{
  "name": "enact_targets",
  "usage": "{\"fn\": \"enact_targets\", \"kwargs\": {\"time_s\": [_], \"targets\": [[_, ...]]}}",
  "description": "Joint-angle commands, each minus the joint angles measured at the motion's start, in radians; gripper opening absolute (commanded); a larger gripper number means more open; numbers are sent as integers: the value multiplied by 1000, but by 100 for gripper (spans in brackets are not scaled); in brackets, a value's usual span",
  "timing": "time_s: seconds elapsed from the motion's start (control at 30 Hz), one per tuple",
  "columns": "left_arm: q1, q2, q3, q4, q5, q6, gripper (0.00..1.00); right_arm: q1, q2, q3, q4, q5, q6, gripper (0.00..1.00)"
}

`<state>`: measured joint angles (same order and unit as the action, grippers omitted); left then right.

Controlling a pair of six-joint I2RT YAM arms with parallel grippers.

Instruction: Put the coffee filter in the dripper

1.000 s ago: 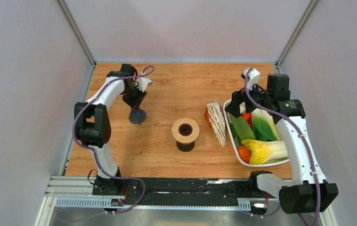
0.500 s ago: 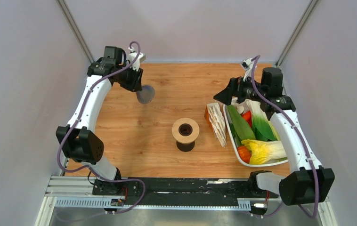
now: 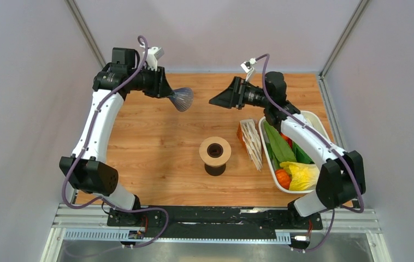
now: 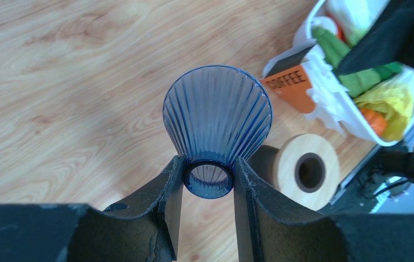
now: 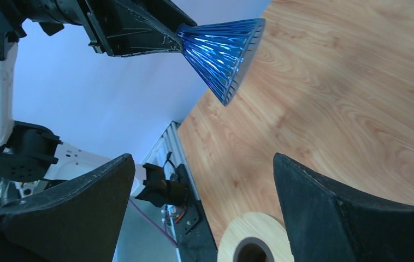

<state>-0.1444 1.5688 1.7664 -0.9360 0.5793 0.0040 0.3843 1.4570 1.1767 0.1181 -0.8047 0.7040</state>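
Dripper (image 4: 217, 117) | neck half-hidden, clamped in left end effector (image 4: 207, 161) | right end effector (image 5: 202, 157) gaping

Robot lab cell: white panel walls (image 3: 24, 109), aluminium rail (image 3: 221, 236)

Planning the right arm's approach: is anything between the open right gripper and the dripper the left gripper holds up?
Nothing visible. The right gripper points toward the dripper across open air above the table. The wooden ring sits lower on the table, outside that line.
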Motion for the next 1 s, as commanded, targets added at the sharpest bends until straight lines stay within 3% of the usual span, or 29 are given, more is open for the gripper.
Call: {"fn": "enact_targets", "kwargs": {"time_s": [0.0,0.37,0.53,0.63,0.67,0.73,0.8,0.87,0.97], "targets": [[-3,-70,10,88,145,-102,29,61,71,98,161,-11,130,100],[12,-116,-82,179,272,-220,28,145,183,190,281,-36,193,85],[21,-141,-147,250,309,-262,27,154,202,207,290,-36,204,50],[31,-162,-190,302,327,-301,38,154,202,229,262,-37,176,14],[41,-166,-204,309,327,-316,47,153,197,240,235,-37,149,2],[67,-184,-210,324,320,-331,60,150,179,257,172,-40,79,0],[109,-198,-192,316,309,-329,67,147,156,291,94,-43,-49,0],[160,-209,-153,295,290,-316,68,148,137,354,-31,-80,-213,0],[193,-199,-51,195,170,-259,68,168,100,462,-352,-80,-579,0]]}}
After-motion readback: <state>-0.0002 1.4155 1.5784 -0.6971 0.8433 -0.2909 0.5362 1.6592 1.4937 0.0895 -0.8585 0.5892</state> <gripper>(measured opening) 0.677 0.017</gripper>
